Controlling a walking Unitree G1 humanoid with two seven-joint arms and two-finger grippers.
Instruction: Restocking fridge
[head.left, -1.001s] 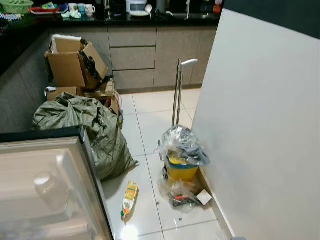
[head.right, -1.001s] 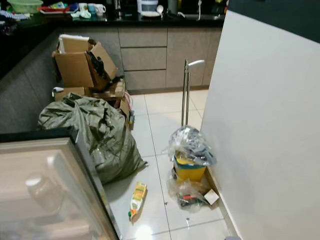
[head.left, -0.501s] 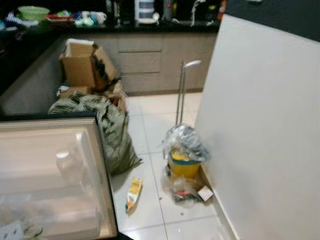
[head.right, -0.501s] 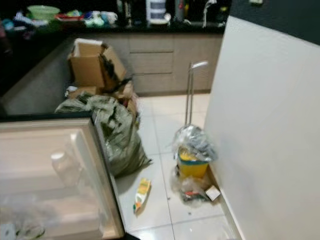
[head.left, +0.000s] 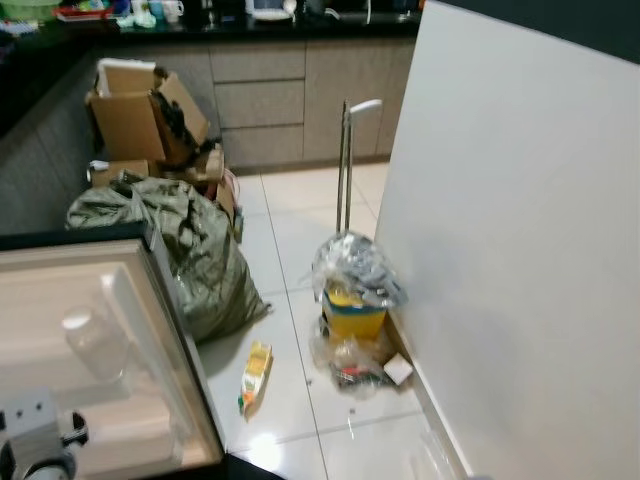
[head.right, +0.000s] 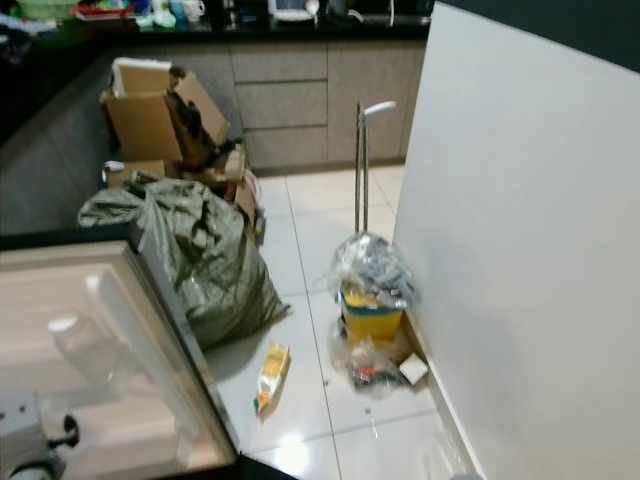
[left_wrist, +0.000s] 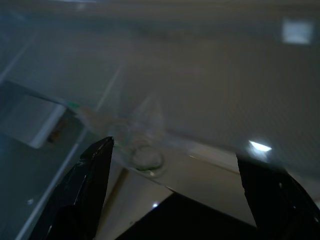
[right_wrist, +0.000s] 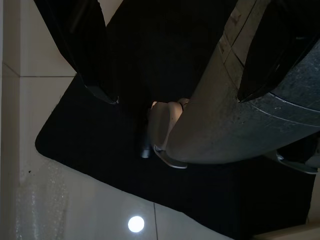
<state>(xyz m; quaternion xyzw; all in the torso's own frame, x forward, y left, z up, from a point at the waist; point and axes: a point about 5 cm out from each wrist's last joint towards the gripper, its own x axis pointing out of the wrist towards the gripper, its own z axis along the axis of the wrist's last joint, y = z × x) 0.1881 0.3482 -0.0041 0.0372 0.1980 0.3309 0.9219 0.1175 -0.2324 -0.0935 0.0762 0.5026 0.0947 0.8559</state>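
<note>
**A:** Carton (head.left: 257, 372) status? Where is it?

**B:** Lying flat on the floor tiles (head.left: 300, 220), between the green sack (head.left: 185, 250) and the yellow bin (head.left: 355, 315), just off the open fridge door (head.left: 172, 330). Touching neither.

**A:** Handling?

**B:** Looks like a small drink carton. My guess: light, and stiff along the edges, but the faces dent if it's squeezed hard. Coated board, so a bit slick. I'd take it across the narrow sides at mid-length, with a low approach since it lies flat. I can't tell if it's full or sealed.

**A:** Claws?

**B:** Left claw (left_wrist: 175, 152) is spread wide and holds nothing. It points into the fridge, at something clear and crumpled on a pale shelf; too dim to tell what. Right claw (right_wrist: 175, 95) is also spread and empty, hanging over the floor beside the robot's own leg.

**A:** Anything in the door?

**B:** One clear bottle (head.left: 95, 345) in the door shelf, upright as far as I can see.

**A:** Delta vs one second ago?

**B:** The head camera has moved, so the whole frame has shifted. The blur from half a second ago is gone. The left arm's wrist (head.left: 35, 440) now shows at the lower corner, over the door. The carton sits the same relative to the sack and bin.
</note>
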